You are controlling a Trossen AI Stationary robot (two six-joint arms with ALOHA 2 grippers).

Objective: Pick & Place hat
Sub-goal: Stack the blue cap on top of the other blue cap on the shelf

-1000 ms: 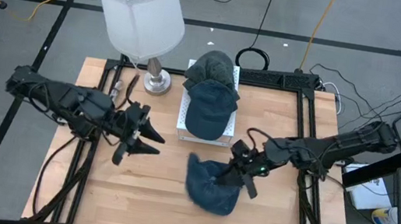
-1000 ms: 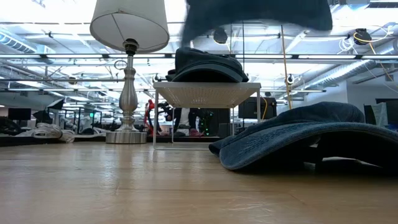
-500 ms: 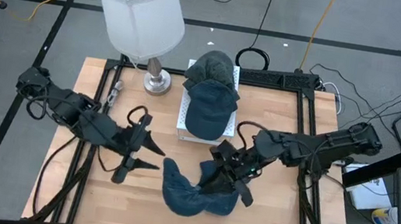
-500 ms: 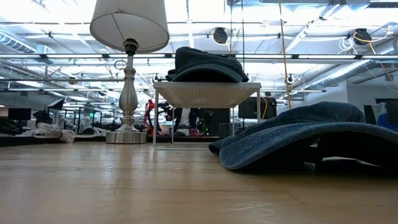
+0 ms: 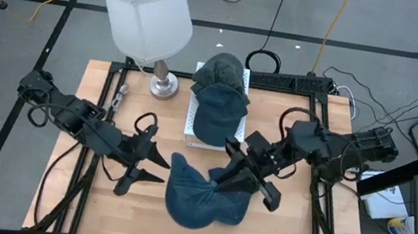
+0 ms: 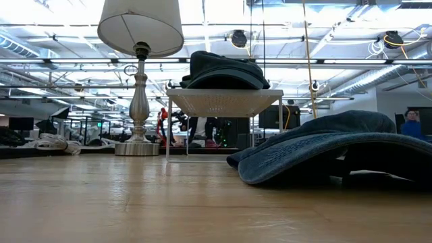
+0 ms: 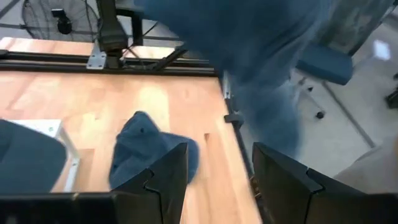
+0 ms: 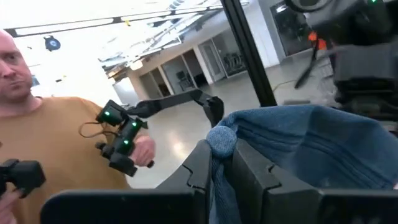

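My right gripper (image 5: 222, 184) is shut on a blue hat (image 5: 189, 200) and holds it high over the middle of the table. In the left wrist view this hat (image 7: 261, 56) is a blur close to the camera. A second blue hat (image 6: 324, 152) lies brim-down on the table (image 5: 98, 208), also seen in the left wrist view (image 7: 146, 155). From above, the raised hat mostly covers it. My left gripper (image 5: 161, 169) is open just left of the raised hat, its fingers (image 7: 165, 180) apart with nothing between them. My right gripper pinches the hat's crown cloth right by the top button (image 8: 222, 140) between its two fingers. The fingers come from the table's right, about level. The hat hangs below and ahead of them, lifted clear of the table, its brim (image 5: 184, 175) toward the left gripper.
A white rack (image 5: 192, 123) at the back middle carries a blue hat (image 5: 218, 112) and a dark hat (image 5: 222, 70). A lamp with a white shade (image 5: 144, 9) stands at the back left. A person in an orange top (image 8: 62, 143) shows beyond the table.
My right gripper has risen with the blue hat and rolled; the hat has left the top of the low view and shows larger from above. My left gripper has moved toward the table's near edge and closer to the raised hat, staying open.
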